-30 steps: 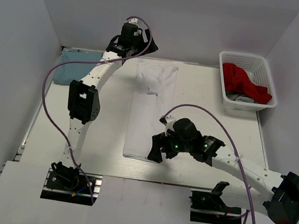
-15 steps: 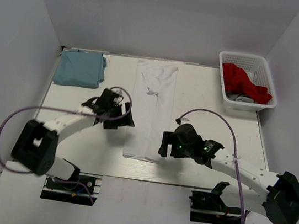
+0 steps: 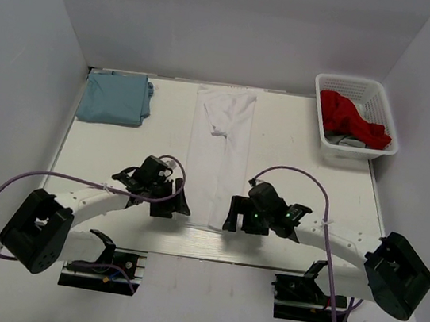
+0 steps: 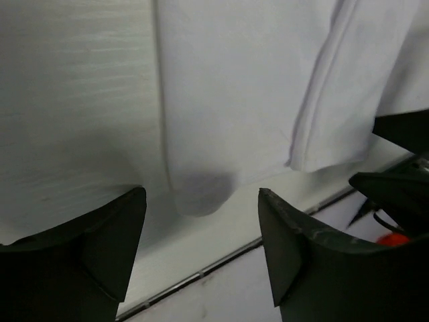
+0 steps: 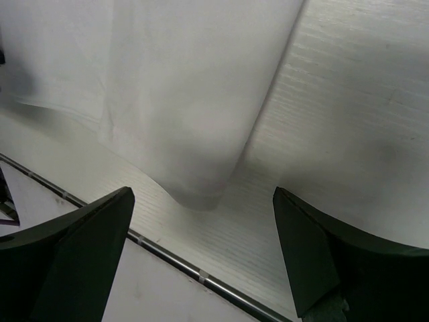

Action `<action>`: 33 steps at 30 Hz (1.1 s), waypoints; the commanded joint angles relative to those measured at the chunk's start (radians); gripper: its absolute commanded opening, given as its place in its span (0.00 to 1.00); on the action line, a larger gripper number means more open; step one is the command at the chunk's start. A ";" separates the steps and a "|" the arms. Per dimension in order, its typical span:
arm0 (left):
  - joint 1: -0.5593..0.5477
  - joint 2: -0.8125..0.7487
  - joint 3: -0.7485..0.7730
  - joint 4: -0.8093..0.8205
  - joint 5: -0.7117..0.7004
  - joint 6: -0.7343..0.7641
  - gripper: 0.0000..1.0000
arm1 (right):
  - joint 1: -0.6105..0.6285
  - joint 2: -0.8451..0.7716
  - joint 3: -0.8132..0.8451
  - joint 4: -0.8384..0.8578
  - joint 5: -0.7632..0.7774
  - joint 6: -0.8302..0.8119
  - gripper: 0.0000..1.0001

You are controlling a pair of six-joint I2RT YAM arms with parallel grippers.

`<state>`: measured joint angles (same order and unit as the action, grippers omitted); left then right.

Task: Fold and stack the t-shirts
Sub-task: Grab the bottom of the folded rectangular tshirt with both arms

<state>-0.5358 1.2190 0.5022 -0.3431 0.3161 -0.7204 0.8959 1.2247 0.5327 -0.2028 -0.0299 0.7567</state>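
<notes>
The white t-shirt (image 3: 218, 153) lies down the middle of the table (image 3: 308, 182) as a long narrow strip, sides folded in, with its near hem close to the table's near edge. Both arms reach in low, one on each side of that hem. The left claw (image 3: 174, 203) is at the left corner and the right claw (image 3: 234, 212) at the right, each spread wide and gripping nothing. I'd guess they're paired so both corners can lift together for the next fold. The light blue t-shirt (image 3: 114, 97) sits folded in the far left corner, probably the base of the stack.
</notes>
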 commanded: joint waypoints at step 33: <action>-0.058 0.079 0.122 -0.043 0.003 0.036 0.00 | -0.028 0.096 0.151 -0.082 0.083 0.013 0.00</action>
<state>-0.5980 1.3315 0.5583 -0.3836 0.3317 -0.6971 0.8703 1.3186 0.5968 -0.2237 -0.0334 0.7925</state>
